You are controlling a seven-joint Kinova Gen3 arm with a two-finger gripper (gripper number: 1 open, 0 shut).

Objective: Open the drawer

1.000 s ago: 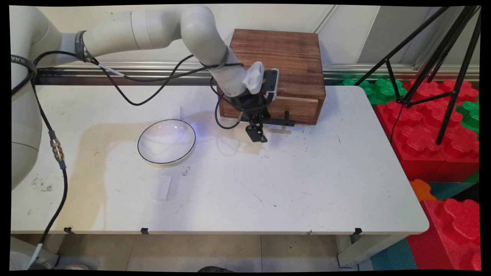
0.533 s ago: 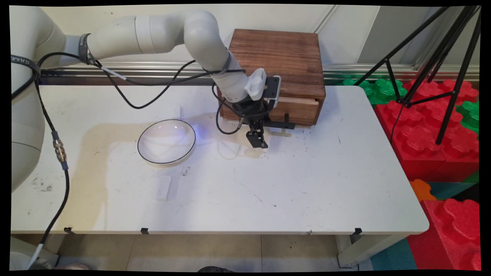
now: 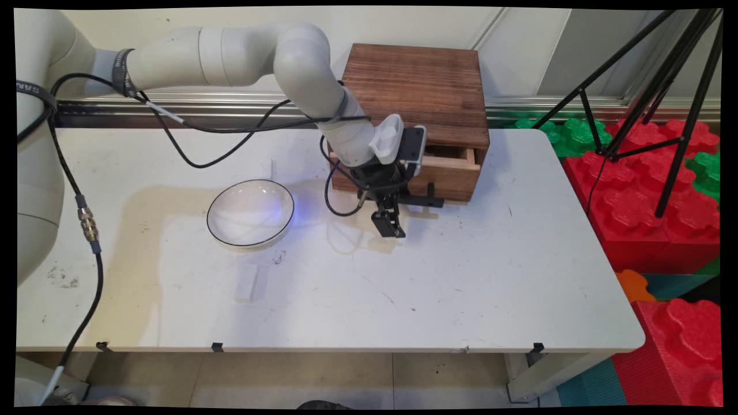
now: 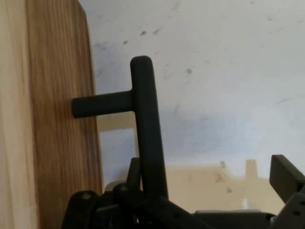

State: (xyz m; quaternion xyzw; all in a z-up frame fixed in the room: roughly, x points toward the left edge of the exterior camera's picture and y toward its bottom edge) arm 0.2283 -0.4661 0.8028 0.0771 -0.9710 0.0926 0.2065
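White table (image 3: 461,288), seen from its near side. A wooden box (image 3: 415,86) stands at the far edge. Its drawer (image 3: 450,164) is slid partly out, showing a gap under the box top (the drawer's inside is not visible). The gripper (image 3: 389,223) hangs at the drawer front, fingers spread. The black T-shaped handle (image 4: 145,124) runs down into the linkage, and one finger is right beside it on the drawer side, the other well apart from it. Contact with the nearer finger cannot be told. A white bowl (image 3: 251,213) sits left of the gripper, apart.
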